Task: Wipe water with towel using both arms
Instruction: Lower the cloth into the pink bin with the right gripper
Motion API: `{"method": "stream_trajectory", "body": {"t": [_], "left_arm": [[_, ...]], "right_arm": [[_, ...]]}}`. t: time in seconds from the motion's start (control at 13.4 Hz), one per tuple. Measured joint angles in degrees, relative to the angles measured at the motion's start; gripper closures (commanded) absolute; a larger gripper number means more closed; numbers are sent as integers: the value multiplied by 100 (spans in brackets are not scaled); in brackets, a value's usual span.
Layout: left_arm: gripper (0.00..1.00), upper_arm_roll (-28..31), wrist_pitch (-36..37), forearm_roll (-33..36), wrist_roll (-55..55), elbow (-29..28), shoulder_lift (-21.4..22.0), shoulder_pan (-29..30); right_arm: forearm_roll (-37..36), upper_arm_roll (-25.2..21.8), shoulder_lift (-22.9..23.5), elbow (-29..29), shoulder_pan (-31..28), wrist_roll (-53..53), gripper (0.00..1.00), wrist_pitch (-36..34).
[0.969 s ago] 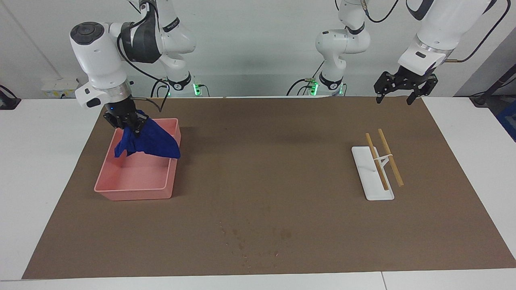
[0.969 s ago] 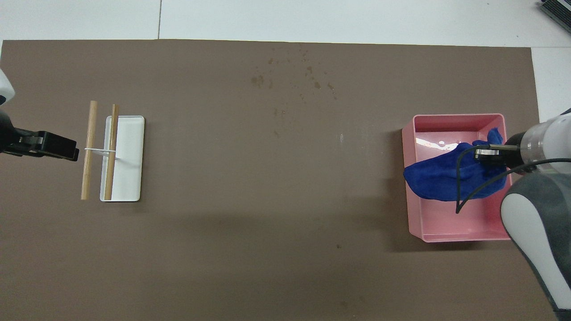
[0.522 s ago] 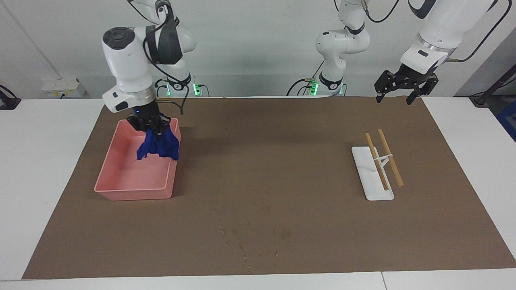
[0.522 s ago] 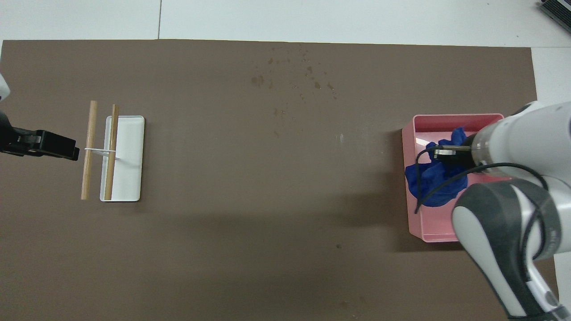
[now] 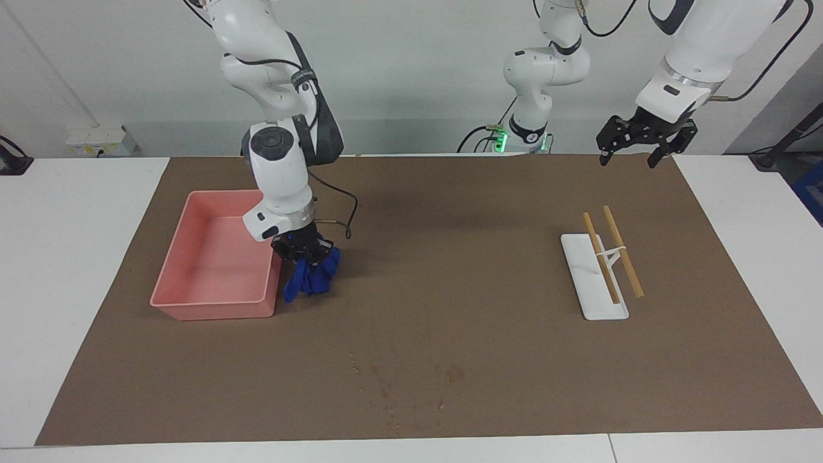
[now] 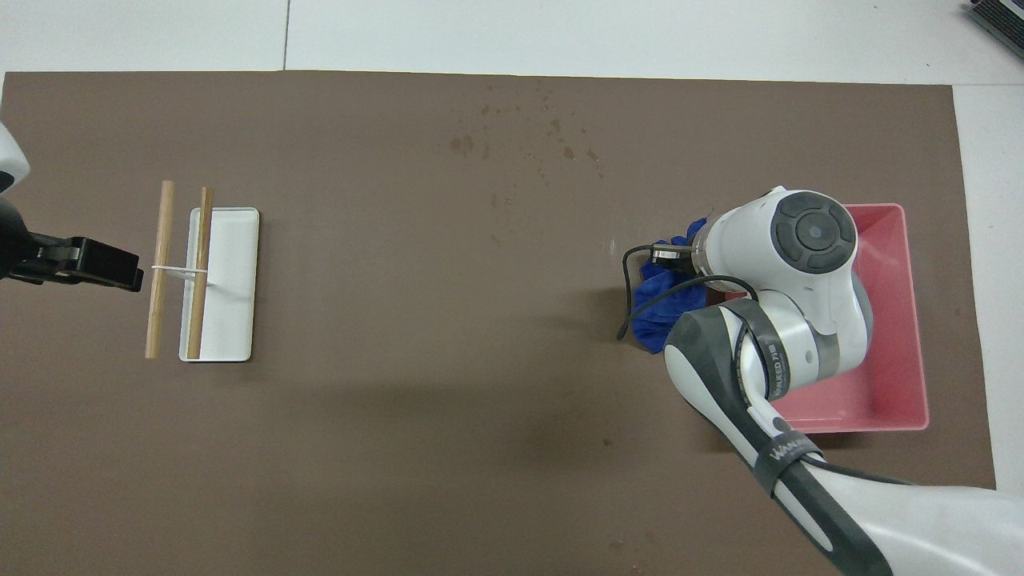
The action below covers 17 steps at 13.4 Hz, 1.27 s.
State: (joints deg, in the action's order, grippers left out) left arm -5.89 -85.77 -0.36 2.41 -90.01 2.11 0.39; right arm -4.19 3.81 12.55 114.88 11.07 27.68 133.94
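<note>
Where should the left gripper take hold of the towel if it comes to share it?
Probably the loose lower folds of the towel, from the side away from the pink tray. The right gripper pinches its top bunch, so it hangs free below with brown mat beside it. The left gripper waits open.

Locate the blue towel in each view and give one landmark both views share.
Facing view: the towel hangs from the right gripper, just outside the pink tray.
Overhead view: the towel shows beside the tray's wall, partly hidden by the right arm.
Shared landmark: the pink tray.
</note>
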Motion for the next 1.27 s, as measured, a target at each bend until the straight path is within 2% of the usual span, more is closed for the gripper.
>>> {"method": "stream_trajectory", "body": {"t": [0.3,0.52,0.75,1.27], "left_arm": [[0,2,0,8,-36,-4,3,6],[0,15,-1,8,-38,-46,16,12],[0,25,-13,-7,-42,-78,26,88],[0,6,-17,-10,-43,-138,58,90]], "right_arm": [[0,14,435,-7,39,-1,100,692],[0,16,815,-14,316,-1,100,1213],[0,3,888,-51,659,106,100,1368],[0,18,895,-72,1865,2083,100,1333]]}}
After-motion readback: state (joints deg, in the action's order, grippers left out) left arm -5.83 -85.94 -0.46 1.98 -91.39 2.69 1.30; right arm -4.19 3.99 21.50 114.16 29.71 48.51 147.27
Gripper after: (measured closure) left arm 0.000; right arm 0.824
